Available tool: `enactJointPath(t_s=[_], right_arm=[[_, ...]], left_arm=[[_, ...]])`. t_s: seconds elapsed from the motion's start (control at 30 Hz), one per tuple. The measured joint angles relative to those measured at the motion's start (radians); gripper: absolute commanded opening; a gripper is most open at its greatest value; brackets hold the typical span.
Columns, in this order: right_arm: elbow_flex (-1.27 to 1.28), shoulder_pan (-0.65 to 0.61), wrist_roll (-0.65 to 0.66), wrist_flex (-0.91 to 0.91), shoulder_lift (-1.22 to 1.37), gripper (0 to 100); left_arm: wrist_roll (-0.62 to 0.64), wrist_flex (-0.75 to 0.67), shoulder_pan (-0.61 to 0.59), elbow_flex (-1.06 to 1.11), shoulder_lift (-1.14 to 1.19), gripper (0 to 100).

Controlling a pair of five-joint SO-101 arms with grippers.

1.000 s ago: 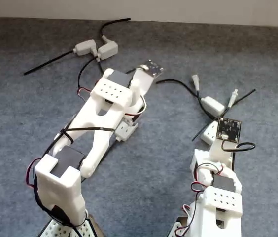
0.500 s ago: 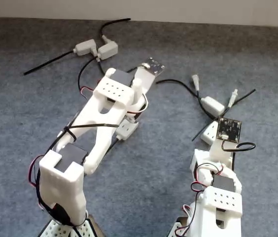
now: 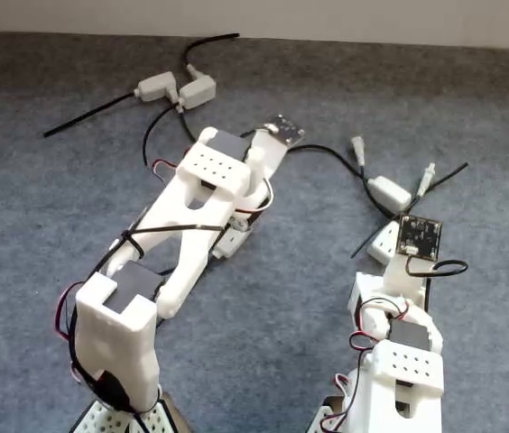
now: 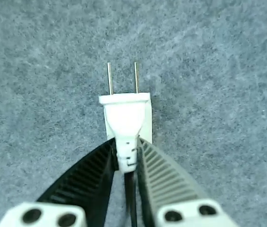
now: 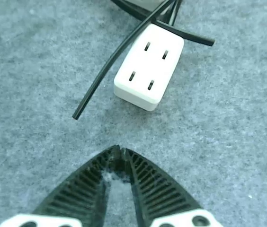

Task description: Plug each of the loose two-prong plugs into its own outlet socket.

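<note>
Left pincer (image 4: 126,146) clamps the white 2-prong plug (image 4: 125,113) at its cord end, prongs pointing away from the pincer over the grey, felt-like table (image 3: 29,225). Right pincer (image 5: 120,153) is pressed together, empty, near the outlet socket (image 5: 147,71), which lies at 3 o'clock on the table. Pale wall (image 3: 372,18) borders at 12 o'clock.
</note>
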Motion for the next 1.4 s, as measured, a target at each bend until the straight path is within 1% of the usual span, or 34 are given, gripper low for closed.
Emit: enactJointPath(t_s=[0.2, 0.43, 0.5, 0.57, 0.67, 0.73, 0.83, 0.97, 1.03, 1.17, 1.4], right_arm=[[0.0, 0.0, 0.0, 0.0, 0.0, 0.9], [0.0, 0.0, 0.0, 0.0, 0.0, 0.9], [0.0, 0.0, 0.0, 0.0, 0.0, 0.9], [0.0, 0.0, 0.0, 0.0, 0.0, 0.9], [0.0, 0.0, 0.0, 0.0, 0.0, 0.9], [0.0, 0.0, 0.0, 0.0, 0.0, 0.9], [0.0, 0.0, 0.0, 0.0, 0.0, 0.9], [0.0, 0.0, 0.0, 0.0, 0.0, 0.9], [0.0, 0.0, 0.0, 0.0, 0.0, 0.9], [0.0, 0.003, 0.0, 0.0, 0.0, 0.9], [0.0, 0.003, 0.0, 0.0, 0.0, 0.9]], left_arm=[[0.0, 0.048, -0.002, 0.0, -0.017, 1], [-0.011, 0.094, 0.008, 0.015, -0.203, 1], [-0.055, 0.12, 0.04, 0.051, -0.255, 1], [-0.078, 0.15, 0.098, 0.117, -0.295, 1], [-0.061, 0.15, 0.199, 0.265, -0.328, 1], [-0.028, 0.103, 0.239, 0.37, -0.331, 1], [-0.012, -0.009, 0.247, 0.511, -0.331, 2], [-0.009, -0.132, 0.241, 0.654, -0.331, 11], [-0.009, -0.169, 0.244, 0.706, -0.331, 13], [-0.009, -0.222, 0.245, 0.75, -0.342, 13], [-0.009, -0.241, 0.242, 0.753, -0.342, 13]])
